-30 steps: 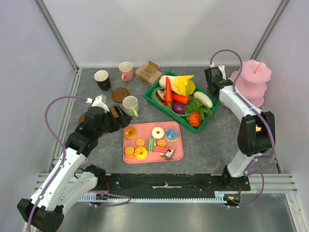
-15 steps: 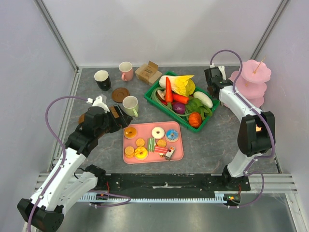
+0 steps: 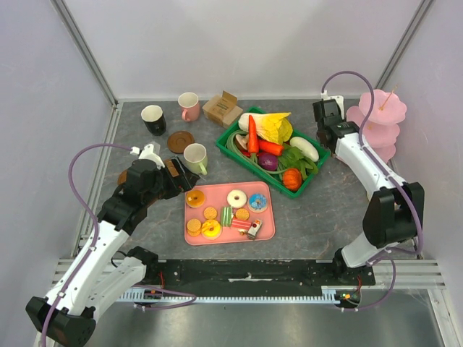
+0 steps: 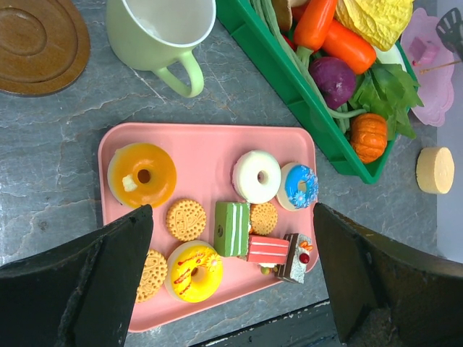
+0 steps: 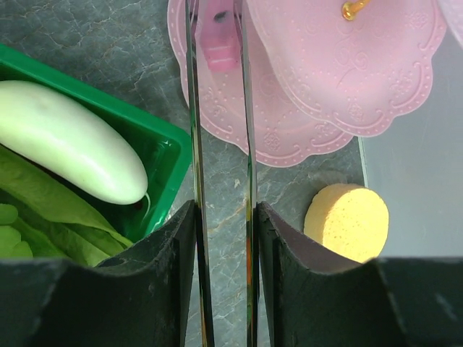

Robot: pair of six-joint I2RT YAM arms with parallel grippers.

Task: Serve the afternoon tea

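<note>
the iced donuts [image 4: 257, 176], round biscuits [image 4: 187, 219] and striped cake slices [image 4: 231, 228] lie on a pink tray [image 3: 266, 230] mid-table. the pale-green mug [image 3: 195, 157] stands just behind its left corner. the left gripper [image 4: 233, 210] hangs above the tray, fingers spread wide and empty. the right gripper [image 5: 215, 29] holds metal tongs over the pink tiered stand [image 5: 289, 123], with a small pink piece [image 5: 221, 47] between their arms; i cannot tell if they grip it.
</note>
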